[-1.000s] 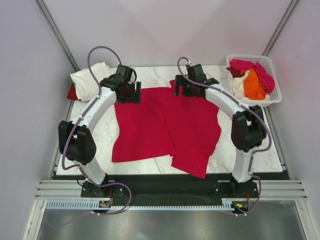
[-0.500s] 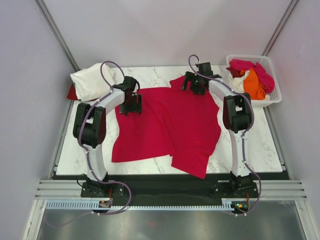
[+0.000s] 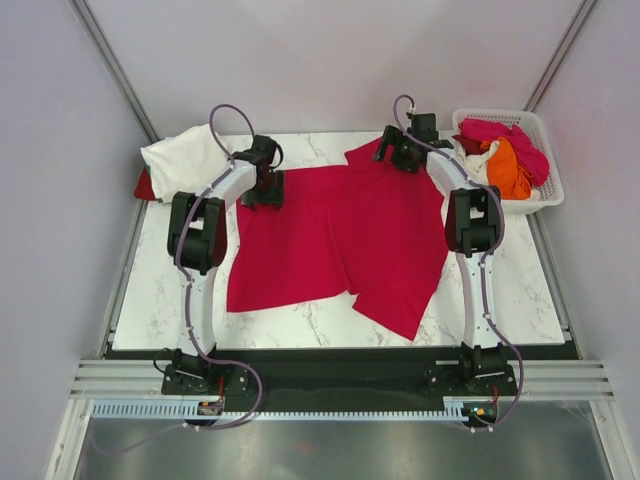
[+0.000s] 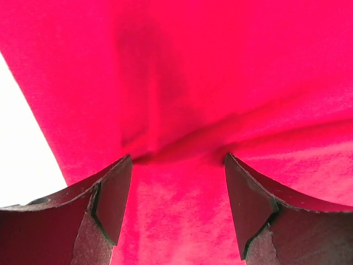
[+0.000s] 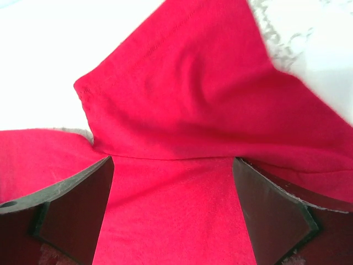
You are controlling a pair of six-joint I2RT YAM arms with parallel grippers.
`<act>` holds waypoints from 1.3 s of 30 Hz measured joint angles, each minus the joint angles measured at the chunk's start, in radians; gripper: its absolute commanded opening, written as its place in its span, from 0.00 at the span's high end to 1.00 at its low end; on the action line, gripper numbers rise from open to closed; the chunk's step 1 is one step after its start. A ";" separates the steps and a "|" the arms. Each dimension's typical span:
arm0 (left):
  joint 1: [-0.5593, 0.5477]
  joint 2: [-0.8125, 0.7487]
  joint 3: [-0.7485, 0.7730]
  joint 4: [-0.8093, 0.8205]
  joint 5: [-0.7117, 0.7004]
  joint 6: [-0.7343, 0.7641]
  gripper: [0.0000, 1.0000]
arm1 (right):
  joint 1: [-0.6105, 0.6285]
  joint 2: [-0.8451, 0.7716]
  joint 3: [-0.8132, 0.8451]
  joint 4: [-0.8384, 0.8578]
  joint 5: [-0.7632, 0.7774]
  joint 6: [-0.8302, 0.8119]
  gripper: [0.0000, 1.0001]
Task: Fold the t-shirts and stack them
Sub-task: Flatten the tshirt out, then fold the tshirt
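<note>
Left gripper (image 4: pixel 177 165): jaws well apart, straddling a raised wrinkle of the crimson t-shirt (image 4: pixel 220 66), nothing pinched. Right gripper (image 5: pixel 174 165): jaws spread wide over a folded-over hemmed flap of it, gripping nothing. Shirt lies spread across the marble table (image 3: pixel 170 290), with my 2 grippers at its far edge. It's light and limp, and it'll drape and drag. I'd pinch the stitched hem at the 2 far corners, 1 per gripper. Cream t-shirt (image 3: pixel 185 155) is far left. Pink t-shirt (image 3: pixel 490 130) and orange t-shirt (image 3: pixel 510 170) sit in the basket (image 3: pixel 497 112) far right.
</note>
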 measured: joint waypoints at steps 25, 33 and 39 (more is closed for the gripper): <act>-0.115 -1.100 -0.984 -0.088 0.046 -0.404 0.28 | 0.089 -0.947 -0.775 -0.002 0.017 0.045 0.02; -0.053 -1.115 -1.122 -0.105 0.053 -0.473 0.28 | 0.114 -1.250 -1.247 0.018 0.017 0.121 0.02; -0.040 -1.117 -1.171 -0.088 0.053 -0.483 0.28 | 0.115 -1.323 -1.279 -0.017 0.039 0.096 0.02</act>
